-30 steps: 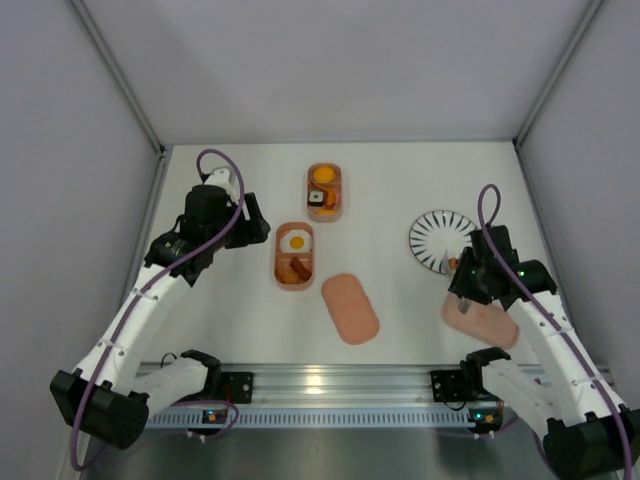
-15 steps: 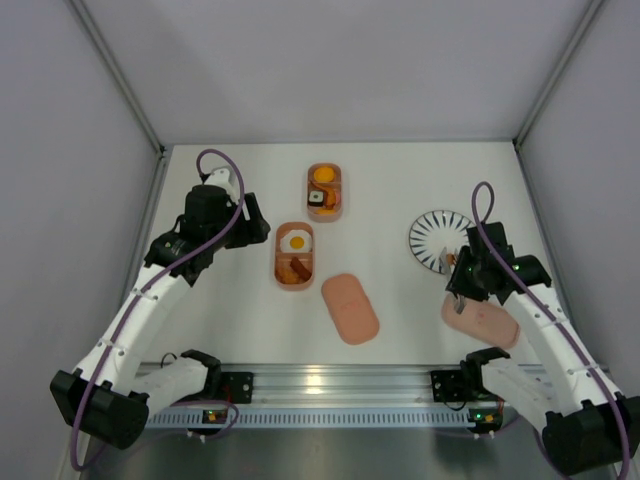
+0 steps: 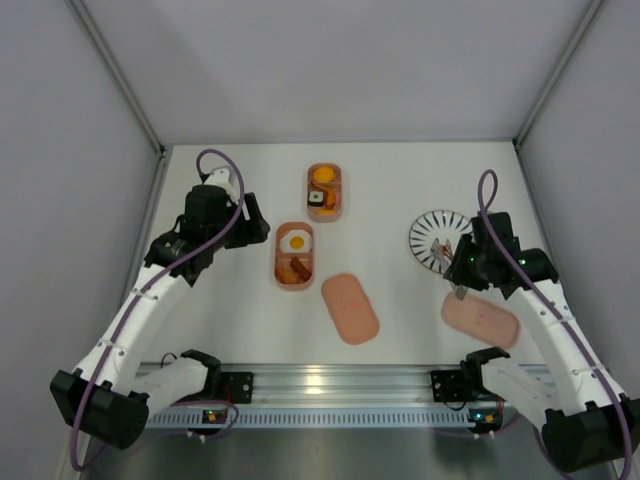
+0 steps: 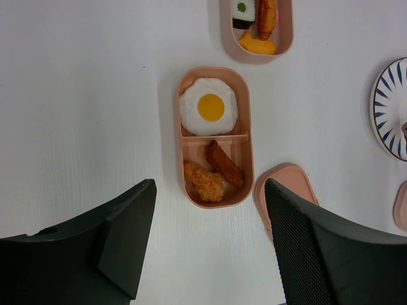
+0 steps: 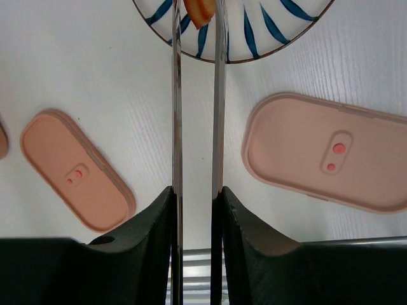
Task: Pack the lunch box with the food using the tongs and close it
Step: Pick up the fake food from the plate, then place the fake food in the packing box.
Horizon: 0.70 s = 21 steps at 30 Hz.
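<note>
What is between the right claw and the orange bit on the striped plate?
The tongs: held in the right gripper, their two thin arms reach the orange piece on the plate, seen in the right wrist view.

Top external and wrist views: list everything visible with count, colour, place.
lunch box trays: 2, salmon-pink, centre, one far, one near
lids: 2, salmon-pink, one beside near tray, one at right
fried egg: 1, white-yellow, near tray
sausage: 1, brown-red, near tray
fried piece: 1, golden, near tray
sushi roll: 1, black-white, far tray
orange round piece: 1, far tray
plate: 1, white with dark stripes, right side
tongs: 1, silvery, reaching over plate
orange bit: 1, between tongs' arms over plate
left pincer: 1, black, open above near tray
right pincer: 1, black, shut on tongs
</note>
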Motion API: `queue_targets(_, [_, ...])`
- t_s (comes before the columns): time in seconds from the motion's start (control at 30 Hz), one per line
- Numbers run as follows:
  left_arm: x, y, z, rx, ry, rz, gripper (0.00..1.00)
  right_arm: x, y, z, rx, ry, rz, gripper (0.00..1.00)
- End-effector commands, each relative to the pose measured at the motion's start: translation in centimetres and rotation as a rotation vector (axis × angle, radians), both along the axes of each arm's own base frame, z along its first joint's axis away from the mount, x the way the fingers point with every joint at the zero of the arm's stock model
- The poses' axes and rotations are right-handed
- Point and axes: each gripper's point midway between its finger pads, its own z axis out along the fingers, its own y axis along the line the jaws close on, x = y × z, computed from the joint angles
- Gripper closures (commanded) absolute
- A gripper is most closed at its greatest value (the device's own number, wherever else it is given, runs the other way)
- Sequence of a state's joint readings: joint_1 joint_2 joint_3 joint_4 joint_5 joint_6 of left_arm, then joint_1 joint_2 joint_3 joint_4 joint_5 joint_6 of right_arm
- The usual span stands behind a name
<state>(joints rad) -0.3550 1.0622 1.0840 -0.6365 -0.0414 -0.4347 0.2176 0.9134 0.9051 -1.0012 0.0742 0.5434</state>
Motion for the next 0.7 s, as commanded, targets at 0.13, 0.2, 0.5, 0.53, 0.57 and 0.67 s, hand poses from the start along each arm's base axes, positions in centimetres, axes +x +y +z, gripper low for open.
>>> queue_targets(0.13, [0.2, 0.2, 1.0, -0.007, -0.043, 0.003, 0.26, 2.8, 1.1, 4.0, 0.065, -0.131, 0.026, 0.84])
queue_targets(0.2, [0.3, 0.2, 1.1, -0.008, -0.047, 0.003, 0.26, 3.1, 1.4, 4.4, 0.077, -0.14, 0.035, 0.84])
queue_targets(0.5, [0.4, 0.1, 0.8, -0.007, -0.038, 0.003, 0.26, 4.2, 4.3, 6.1, 0.135, -0.17, 0.115, 0.85])
queue_targets(0.53, [0.5, 0.1, 0.9, -0.007, -0.039, 0.003, 0.26, 4.4, 4.6, 6.3, 0.141, -0.175, 0.116, 0.85])
queue_targets(0.57, [0.4, 0.1, 0.8, -0.008, -0.037, 0.004, 0.26, 4.4, 4.8, 6.3, 0.141, -0.17, 0.121, 0.85])
queue_targets(0.67, [0.4, 0.1, 0.9, -0.007, -0.038, 0.005, 0.26, 4.7, 5.4, 6.8, 0.144, -0.184, 0.136, 0.85])
